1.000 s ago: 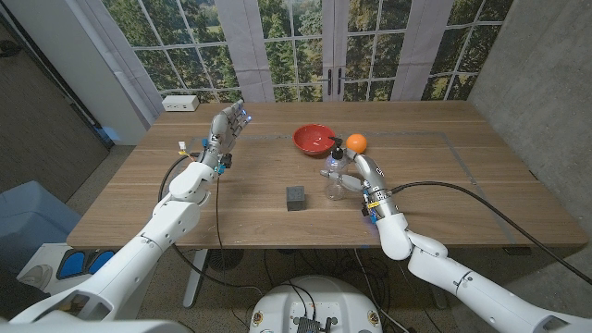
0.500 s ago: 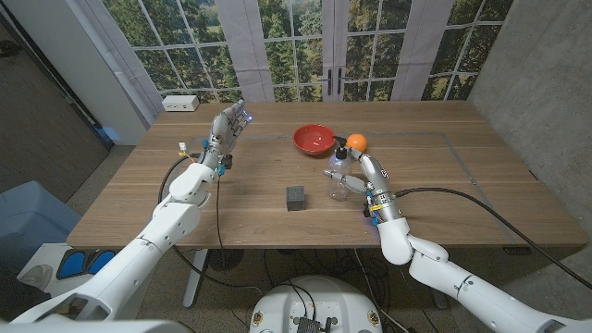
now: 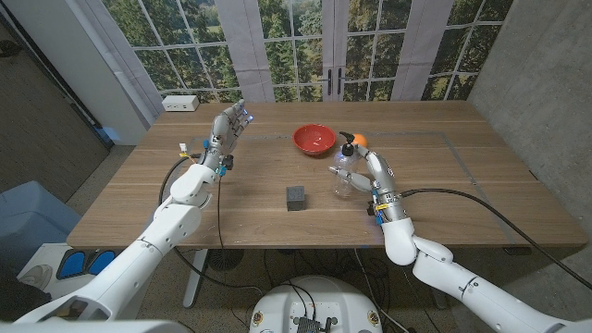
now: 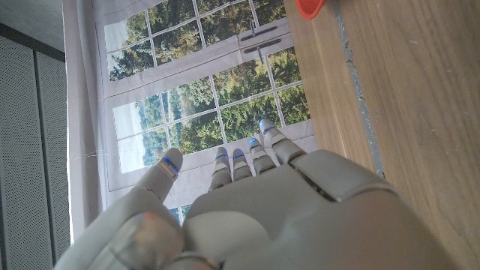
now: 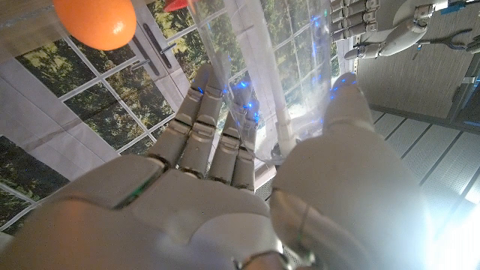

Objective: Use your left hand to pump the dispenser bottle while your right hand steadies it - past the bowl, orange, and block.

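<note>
A clear dispenser bottle with a black pump head is held up off the table, right of its middle. My right hand grips it from the right side; in the right wrist view the bottle sits between the fingers and the thumb. The orange lies just behind the pump, the red bowl to its left, and the dark grey block nearer the front. Far off at the table's left, my left hand is raised, fingers apart and holding nothing, as the left wrist view confirms.
A white box sits at the table's far left corner. Windows and a door stand behind the wooden table. In the right wrist view the orange shows beside the bottle, with my left hand beyond.
My right hand has lifted the bottle a little, up and to the right, so its pump now stands in front of the orange. The left hand has not moved.
</note>
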Tool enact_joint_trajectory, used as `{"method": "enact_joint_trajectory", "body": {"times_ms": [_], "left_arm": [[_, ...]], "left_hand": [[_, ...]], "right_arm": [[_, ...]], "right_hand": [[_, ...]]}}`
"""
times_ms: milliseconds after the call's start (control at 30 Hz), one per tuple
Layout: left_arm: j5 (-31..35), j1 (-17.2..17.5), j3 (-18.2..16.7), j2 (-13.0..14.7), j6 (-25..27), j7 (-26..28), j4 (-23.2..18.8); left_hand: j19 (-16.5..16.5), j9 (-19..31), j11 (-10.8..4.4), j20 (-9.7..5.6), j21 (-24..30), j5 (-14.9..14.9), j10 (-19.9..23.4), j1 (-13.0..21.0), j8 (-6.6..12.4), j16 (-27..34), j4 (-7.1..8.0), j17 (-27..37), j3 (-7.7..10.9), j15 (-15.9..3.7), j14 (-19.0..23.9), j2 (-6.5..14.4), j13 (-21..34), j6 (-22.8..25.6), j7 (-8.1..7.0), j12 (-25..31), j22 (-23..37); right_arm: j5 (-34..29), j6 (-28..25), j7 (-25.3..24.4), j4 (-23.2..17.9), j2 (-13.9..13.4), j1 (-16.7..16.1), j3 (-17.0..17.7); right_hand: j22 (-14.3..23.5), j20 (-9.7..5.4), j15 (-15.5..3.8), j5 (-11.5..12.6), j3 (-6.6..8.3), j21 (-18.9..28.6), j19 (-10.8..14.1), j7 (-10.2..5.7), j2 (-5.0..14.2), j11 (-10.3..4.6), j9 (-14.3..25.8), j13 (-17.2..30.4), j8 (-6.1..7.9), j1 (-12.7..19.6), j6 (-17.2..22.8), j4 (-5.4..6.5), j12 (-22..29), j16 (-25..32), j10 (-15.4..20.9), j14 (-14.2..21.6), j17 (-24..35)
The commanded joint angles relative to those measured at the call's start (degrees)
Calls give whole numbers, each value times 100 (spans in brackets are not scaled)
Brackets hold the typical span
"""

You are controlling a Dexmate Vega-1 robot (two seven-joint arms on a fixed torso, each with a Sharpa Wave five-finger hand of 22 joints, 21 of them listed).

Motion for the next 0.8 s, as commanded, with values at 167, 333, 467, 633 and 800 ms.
{"method": "enact_joint_trajectory", "body": {"times_ms": [167,333,467,633,800], "left_arm": [[67,87,0,-58,-82,131,-100],[80,75,3,-72,-56,177,-124],[130,69,17,-112,-63,256,-99],[134,53,49,-222,-145,277,7],[143,64,63,-207,-79,313,-26]], "left_hand": [[35,18,-25,-146,-2,33,33,-58,2,1,-24,-8,57,-186,56,362,13,34,-28,8,13],[36,18,-26,-144,-2,33,33,-58,3,1,-26,-8,60,-184,58,362,13,37,-25,8,13],[38,18,-19,-138,-2,33,34,-59,2,1,-29,-8,63,-182,59,361,13,38,-30,8,13],[36,18,-23,-135,-4,32,42,-60,3,3,-30,-8,66,-179,68,359,13,42,-32,10,13],[38,18,-19,-133,-4,31,46,-63,4,4,-32,-8,69,-193,72,356,13,45,-38,10,13]], "right_arm": [[396,168,360,-207,-142,-110,372],[278,168,395,-213,-169,-99,406],[462,157,560,-246,-166,-126,473],[377,278,495,-18,-89,-9,468],[389,246,615,-110,-172,-45,533]], "right_hand": [[3,-839,-1413,51,194,25,-50,-1167,1256,-766,21,54,45,1274,1131,253,3,-17,777,857,72],[-2,-839,-1412,58,185,44,-63,-1168,1259,-766,25,70,46,1273,1130,261,-1,-29,778,860,94],[-9,-839,-1412,67,172,70,-80,-1170,1260,-767,27,90,48,1276,1136,268,-6,-44,780,864,124],[-16,-840,-1413,74,162,91,-96,-1168,1259,-767,28,108,47,1281,1138,271,-9,-55,786,871,151],[-23,-843,-1413,83,151,116,-119,-1164,1263,-768,31,129,48,1287,1140,276,-13,-69,792,878,182]]}}
